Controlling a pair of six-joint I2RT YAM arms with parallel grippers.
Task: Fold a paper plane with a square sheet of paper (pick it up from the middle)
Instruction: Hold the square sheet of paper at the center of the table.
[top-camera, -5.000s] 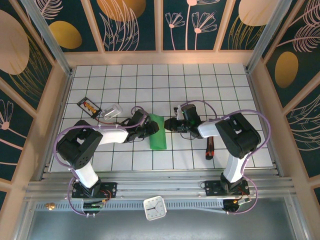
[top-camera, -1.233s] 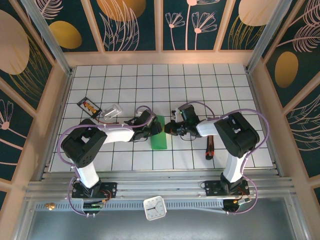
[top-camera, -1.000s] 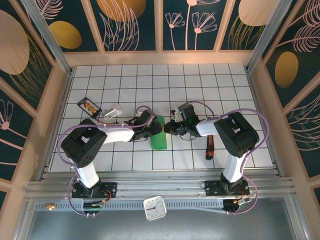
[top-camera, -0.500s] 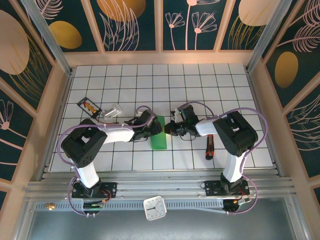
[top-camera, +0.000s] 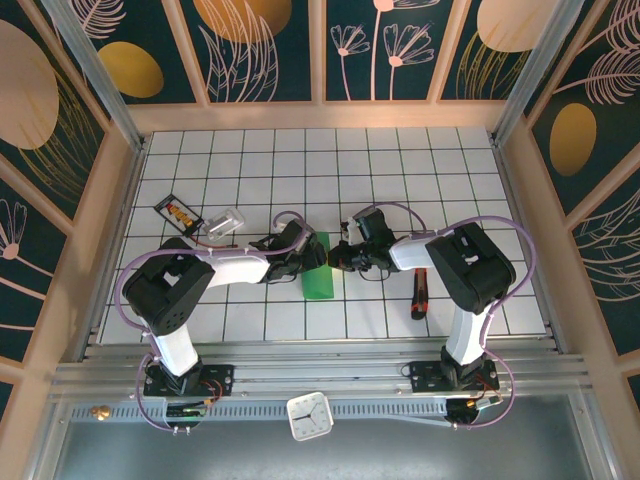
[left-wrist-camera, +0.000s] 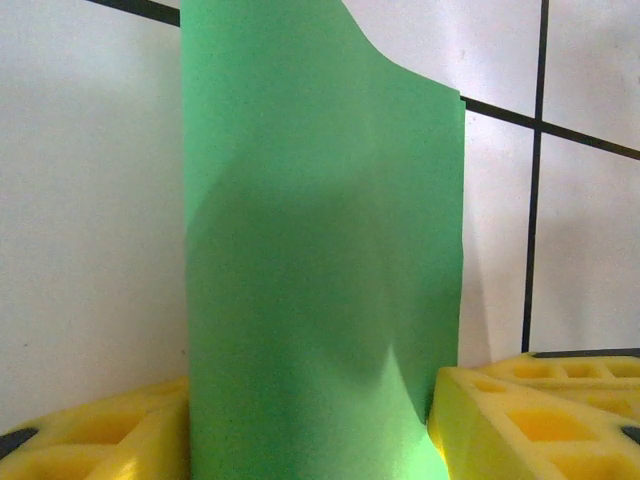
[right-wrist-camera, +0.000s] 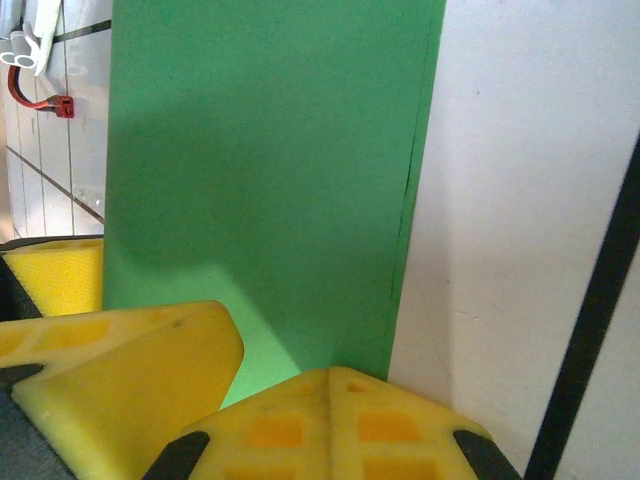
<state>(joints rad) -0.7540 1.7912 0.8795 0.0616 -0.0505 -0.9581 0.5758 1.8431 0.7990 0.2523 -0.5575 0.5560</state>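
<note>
Table (top-camera: 400, 170) centre holds the folded green sheet of paper (top-camera: 318, 275), its long axis running away from my bases. My left gripper (top-camera: 311, 256) sits at its left edge, jaws apart with green between them. My right gripper (top-camera: 339, 256), closed, rests on the right edge, equally near.

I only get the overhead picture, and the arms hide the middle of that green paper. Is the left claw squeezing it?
Observer: From the left wrist camera, the left claw is open: its yellow fingers stand apart, one at each side of the green paper.
Operator: And the right claw?
Observer: The right wrist camera shows the right claw shut, fingertips together over the paper near its long edge.
Operator: Is the paper one layer?
Observer: Seemingly not; that camera shows a second edge just inside the border.
</note>
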